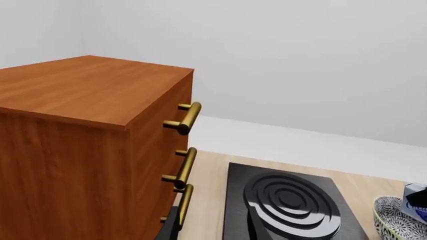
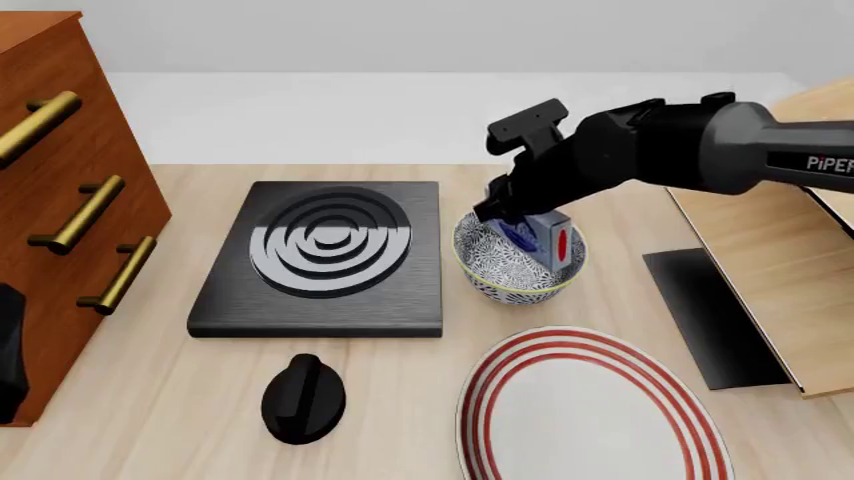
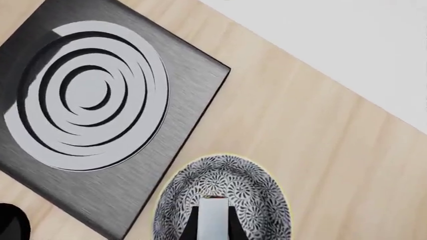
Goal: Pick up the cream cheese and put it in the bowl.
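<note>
Right gripper: clamped on the cream cheese, fingers either side of the box in the right wrist view, lowered over the bowl.
Left gripper: fingers spread apart at the bottom of the left wrist view, so open.
Cream cheese position: directly between the fingertips, lower part already inside the bowl's rim, upper part above it; contact with the bowl floor not discernible.
Bowl position: straight beneath the gripper, beside the stove plate, with the striped plate nearer the arms' side.
Orientation: box tilted, neither flat nor upright; long axis slanting from the gripper down into the bowl, red-marked end facing the arms' side.
Risk one: released at this tilt, likely to lean on the rim and tip out, caused by the long box standing higher than the bowl wall.
Risk two: pushed lower, could jam a corner against the wall and shove or rock the bowl.
Risk three: fingers catching the rim on withdrawal, dragging the bowl toward the stove plate.
</note>
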Controlling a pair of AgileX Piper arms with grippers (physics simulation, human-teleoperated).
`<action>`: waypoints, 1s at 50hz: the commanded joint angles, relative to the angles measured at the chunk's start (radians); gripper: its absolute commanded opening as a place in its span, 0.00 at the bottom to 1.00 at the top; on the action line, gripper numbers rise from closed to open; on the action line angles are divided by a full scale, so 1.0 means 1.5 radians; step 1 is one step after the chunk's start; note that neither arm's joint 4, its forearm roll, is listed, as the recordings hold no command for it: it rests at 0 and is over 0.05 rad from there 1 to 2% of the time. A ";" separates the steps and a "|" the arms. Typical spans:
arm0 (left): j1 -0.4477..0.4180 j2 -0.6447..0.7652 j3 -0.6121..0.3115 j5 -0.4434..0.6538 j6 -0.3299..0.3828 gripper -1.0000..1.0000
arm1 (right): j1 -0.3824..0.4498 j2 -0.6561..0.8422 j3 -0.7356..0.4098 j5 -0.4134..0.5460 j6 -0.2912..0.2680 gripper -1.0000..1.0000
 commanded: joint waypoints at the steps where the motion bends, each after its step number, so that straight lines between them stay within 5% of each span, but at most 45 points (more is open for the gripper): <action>1: -0.002 0.000 0.002 -0.001 0.002 1.00 | -0.003 0.004 0.009 -0.026 0.010 0.00; 50: -0.002 0.000 0.004 -0.001 0.001 1.00 | -0.006 0.011 0.044 -0.066 -0.009 0.00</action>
